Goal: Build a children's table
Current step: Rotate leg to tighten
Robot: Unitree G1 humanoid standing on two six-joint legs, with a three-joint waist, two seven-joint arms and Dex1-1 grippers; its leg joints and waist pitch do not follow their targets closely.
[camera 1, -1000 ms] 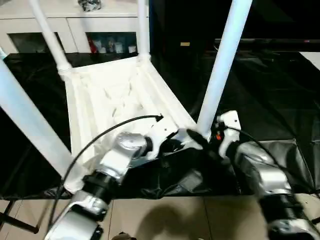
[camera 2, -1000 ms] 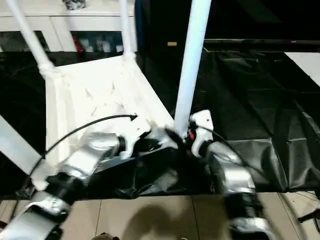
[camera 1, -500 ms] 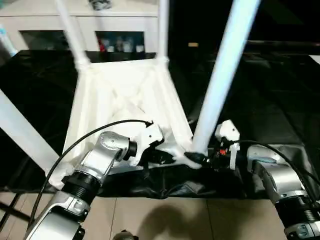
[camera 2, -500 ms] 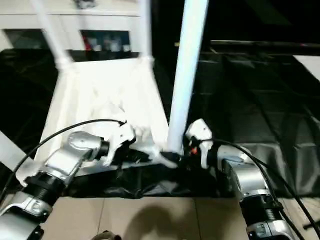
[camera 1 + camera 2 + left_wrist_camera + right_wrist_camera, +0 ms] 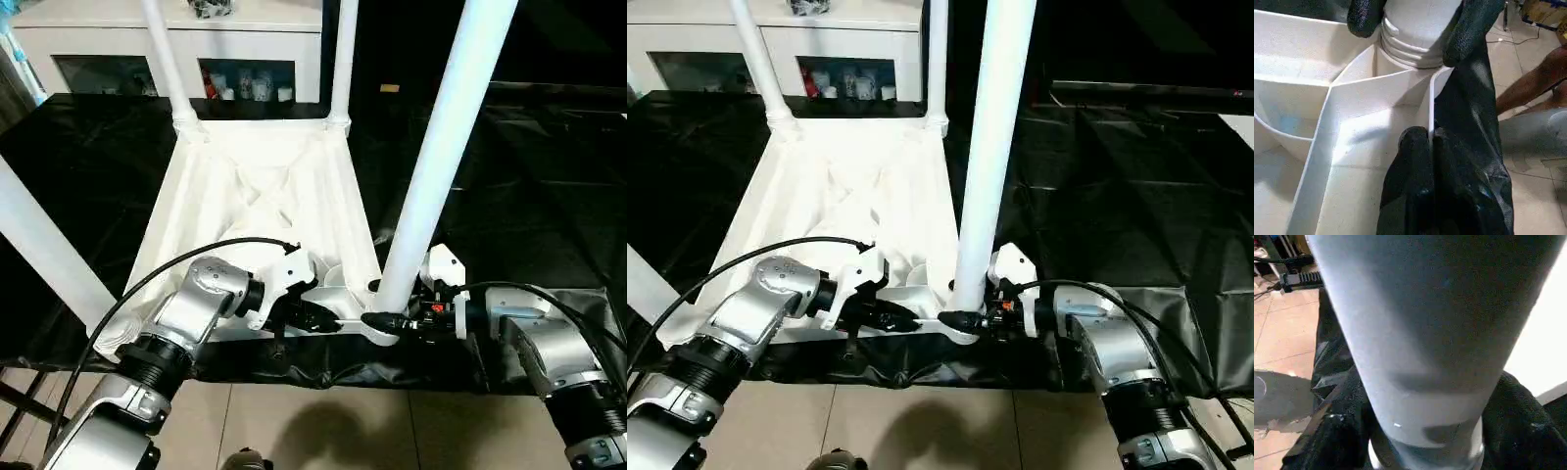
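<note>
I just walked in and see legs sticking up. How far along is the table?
Nearly built, it seems. The tabletop lies upside down with all four legs standing in its corner sockets. The right gripper grips the near right leg at its base, while the left gripper pinches the rim. Likely left: seating that leg and flipping the table.

Tops of all four legs (image 5: 446,147) beyond the frame edge

An indoor test or demonstration room is suggested: a work surface is covered with black plastic sheeting (image 5: 549,186), the floor (image 5: 323,431) is laid with beige tiles, and a white cabinet (image 5: 245,39) with glass doors (small items are stored inside) is set behind.
</note>
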